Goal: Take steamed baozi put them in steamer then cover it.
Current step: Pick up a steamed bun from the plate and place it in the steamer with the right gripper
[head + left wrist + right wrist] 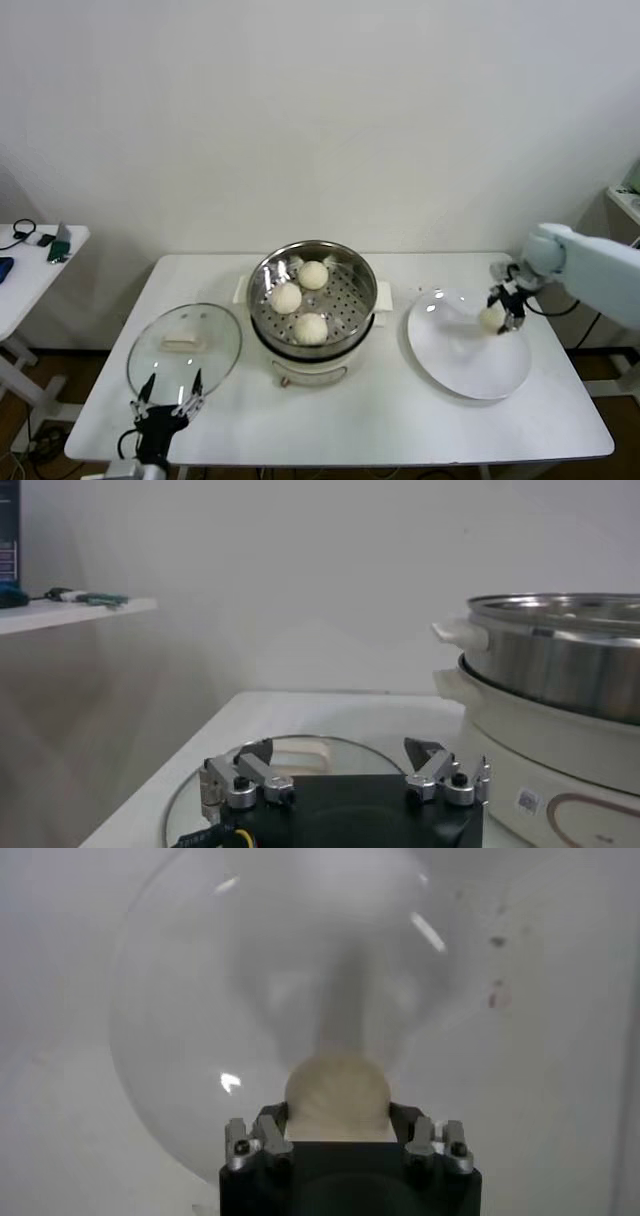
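White wall runs behind a white desk (400, 420) that carries everything. At the desk's middle stands the steamer (312, 297), a shiny perforated basket on a white cooker base, with three baozi inside: one toward the back (313, 275), one on the left (286, 297) and one at the front (311, 328). They sit apart from each other and clear of the basket wall.

To the steamer's left the cover (184, 349) lies flat on the desk, its cream handle up, its rim near the desk's left and front edges. The left end effector (169, 394) hangs at the front edge just beside the cover's near rim, fingers spread apart and holding nothing. In the left wrist view those fingers (250, 770) frame the glass cover (310, 755), with the steamer (560, 650) rising beyond it.

To the steamer's right a flat white plate (460, 365) lies with bare desk between it and the cooker base, and more bare desk toward the front right corner. The right end effector (503, 312) is over the plate's far right part, clamped on the fourth baozi (491, 318). The right wrist view shows this baozi (337, 1093) between the fingers (270, 1133), with the plate (200, 998) beneath; whether the bun touches the plate cannot be told.

A second white surface with small items shows at the far left (30, 265).
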Available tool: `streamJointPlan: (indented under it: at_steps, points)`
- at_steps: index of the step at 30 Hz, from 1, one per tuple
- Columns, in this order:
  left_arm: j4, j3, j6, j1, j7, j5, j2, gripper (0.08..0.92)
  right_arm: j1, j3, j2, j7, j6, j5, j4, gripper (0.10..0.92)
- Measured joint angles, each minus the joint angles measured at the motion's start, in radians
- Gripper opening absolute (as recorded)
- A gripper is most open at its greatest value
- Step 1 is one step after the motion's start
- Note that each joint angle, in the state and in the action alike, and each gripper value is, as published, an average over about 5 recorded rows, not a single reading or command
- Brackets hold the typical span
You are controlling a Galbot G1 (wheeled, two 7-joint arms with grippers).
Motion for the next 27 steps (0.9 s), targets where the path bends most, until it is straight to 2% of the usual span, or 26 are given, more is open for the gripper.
streamJointPlan:
  at_steps: [9, 15, 27]
  points:
    - [-0.011, 0.006, 0.004, -0.007, 0.000, -0.013, 0.003, 0.823, 0.346, -0.186, 0.046, 0.014, -0.082, 0.248, 0.219, 0.679]
    - [-0.016, 0.003, 0.005, -0.008, 0.000, -0.024, 0.009, 0.823, 0.472, -0.218, 0.106, 0.046, -0.144, 0.390, 0.344, 0.679]
    - [-0.022, -0.009, 0.009, -0.008, 0.002, -0.040, 0.013, 0.823, 0.457, -0.188, 0.264, 0.127, -0.232, 0.492, 0.414, 0.679]
